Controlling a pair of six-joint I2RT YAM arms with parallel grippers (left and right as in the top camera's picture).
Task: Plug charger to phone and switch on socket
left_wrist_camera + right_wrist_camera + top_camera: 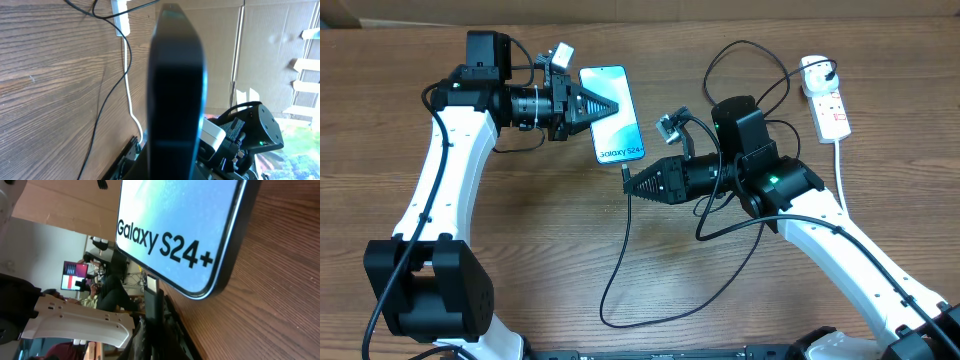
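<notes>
The right gripper [628, 184] is closed on the connector end of the charger [624, 173]. From overhead it points left across the table [520, 240], with the cable trailing down from its tip. The phone [612, 112] lies just above that tip. Its long axis runs up and away, leaning a little to the left, and the short edge below "Galaxy S24+" faces the connector. Connector and edge are very near each other, and I cannot tell from here whether they touch. The left gripper [614, 105] reaches in from the left and is clamped across the phone's middle. The socket [832, 105] sits well apart at the far right. The right arm is the nearer one to it, but its hand is full.

In the left wrist view the phone [177, 90] stands edge-on in the centre, a dark slab in that grip. The table is to one side and the right arm beyond.

In the right wrist view the phone's lower corner [200, 280] fills the top. A small pale tip, probably the connector, stands below the lettered edge over dark, blurred fingers. The coming move seems to be a short push along the phone's long axis into that edge.
</notes>
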